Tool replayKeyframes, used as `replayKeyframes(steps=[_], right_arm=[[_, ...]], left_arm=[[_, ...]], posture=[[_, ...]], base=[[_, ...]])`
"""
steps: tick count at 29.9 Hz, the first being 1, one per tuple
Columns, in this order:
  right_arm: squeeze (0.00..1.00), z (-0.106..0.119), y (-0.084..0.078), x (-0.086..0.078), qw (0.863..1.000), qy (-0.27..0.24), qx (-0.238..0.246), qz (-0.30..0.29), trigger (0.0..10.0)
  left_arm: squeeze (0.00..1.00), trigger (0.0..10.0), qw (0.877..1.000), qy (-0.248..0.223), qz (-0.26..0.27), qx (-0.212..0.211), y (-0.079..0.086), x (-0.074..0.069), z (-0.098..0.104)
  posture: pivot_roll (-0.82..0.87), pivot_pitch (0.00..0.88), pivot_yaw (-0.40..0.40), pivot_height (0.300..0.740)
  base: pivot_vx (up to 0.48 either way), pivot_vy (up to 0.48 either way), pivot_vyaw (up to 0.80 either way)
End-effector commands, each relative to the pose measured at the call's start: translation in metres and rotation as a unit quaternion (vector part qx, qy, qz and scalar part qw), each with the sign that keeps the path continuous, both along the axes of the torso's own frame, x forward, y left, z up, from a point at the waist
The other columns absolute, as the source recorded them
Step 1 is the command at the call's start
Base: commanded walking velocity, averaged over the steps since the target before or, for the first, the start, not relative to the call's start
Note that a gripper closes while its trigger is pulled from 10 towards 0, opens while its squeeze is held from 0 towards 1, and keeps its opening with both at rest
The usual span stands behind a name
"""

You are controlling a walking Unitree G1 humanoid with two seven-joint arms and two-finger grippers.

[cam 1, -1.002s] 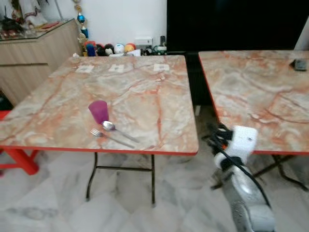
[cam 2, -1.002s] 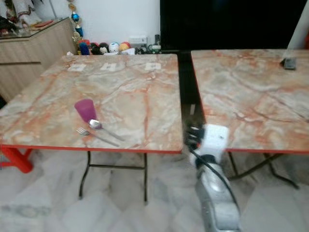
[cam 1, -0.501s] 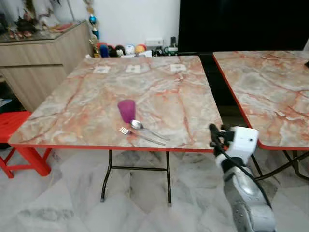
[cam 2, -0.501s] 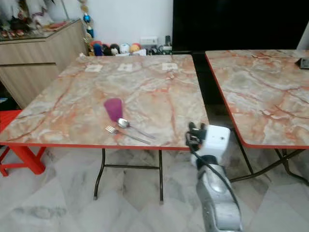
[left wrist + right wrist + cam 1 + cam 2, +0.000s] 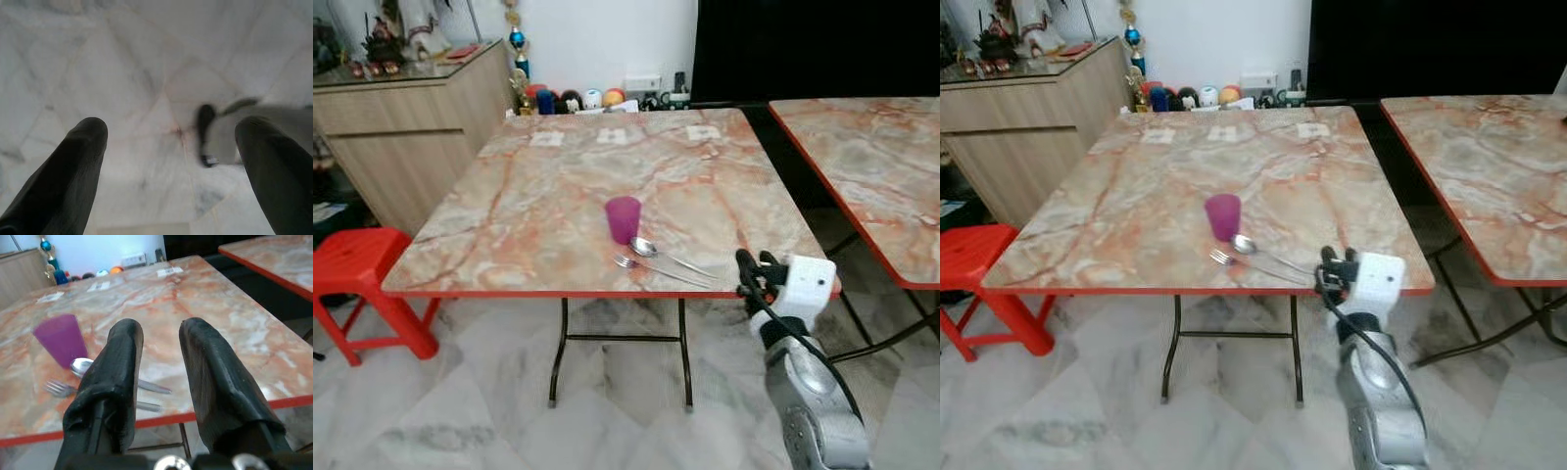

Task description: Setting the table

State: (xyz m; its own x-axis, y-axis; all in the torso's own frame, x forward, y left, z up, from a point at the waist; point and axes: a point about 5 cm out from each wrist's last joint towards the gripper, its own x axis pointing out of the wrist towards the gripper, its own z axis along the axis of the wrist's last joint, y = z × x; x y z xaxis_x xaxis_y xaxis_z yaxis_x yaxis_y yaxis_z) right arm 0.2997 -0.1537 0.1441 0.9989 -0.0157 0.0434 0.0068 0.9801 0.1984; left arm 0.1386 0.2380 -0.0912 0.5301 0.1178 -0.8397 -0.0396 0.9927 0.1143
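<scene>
Three pieces on the table: a small purple plastic cup, a shiny metal spoon and a metal fork sit together on the square marble-patterned folding table with the red edge, near its front edge and right of centre.
Layout: cup upright; spoon just in front of it, handle running toward the right corner; fork just beside the spoon and nearer the edge, roughly parallel.
Right gripper: raised in front of the table's front right corner, pointing level over the table, to the right of the cutlery; its black fingers are parted by a narrow gap and hold nothing.
Left gripper: hanging low over the pale marble floor, fingers spread wide, nothing between them.
Cup handling: looks light and stiff, easy to tip; a grip across the mid-wall should suit.
Cutlery handling: thin, hard, likely slippery and lying flat on a smooth top, so it is awkward to get under; the mid-handle looks the best place to pinch.
Surroundings: a second matching table stands to the right, a red plastic stool to the left.
</scene>
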Motion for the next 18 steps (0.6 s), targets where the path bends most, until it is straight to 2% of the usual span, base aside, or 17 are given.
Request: replayKeyframes(steps=[1,18], right_arm=[[0.00,0.0036,0.0112,0.0022,1.000,-0.005,0.004,0.017,10.0],[0.00,0.0028,0.0122,0.0029,1.000,-0.004,0.005,0.019,10.0]], left_arm=[[0.00,10.0,1.000,0.010,0.012,0.006,0.0061,-0.0056,-0.0007],[0.00,10.0,1.000,0.011,0.010,-0.005,0.0039,-0.0060,-0.0013]], posture=[[-0.01,0.000,0.020,0.740],[-0.01,0.000,0.018,0.740]], base=[[0.000,0.315,0.00],[0.000,0.000,0.00]])
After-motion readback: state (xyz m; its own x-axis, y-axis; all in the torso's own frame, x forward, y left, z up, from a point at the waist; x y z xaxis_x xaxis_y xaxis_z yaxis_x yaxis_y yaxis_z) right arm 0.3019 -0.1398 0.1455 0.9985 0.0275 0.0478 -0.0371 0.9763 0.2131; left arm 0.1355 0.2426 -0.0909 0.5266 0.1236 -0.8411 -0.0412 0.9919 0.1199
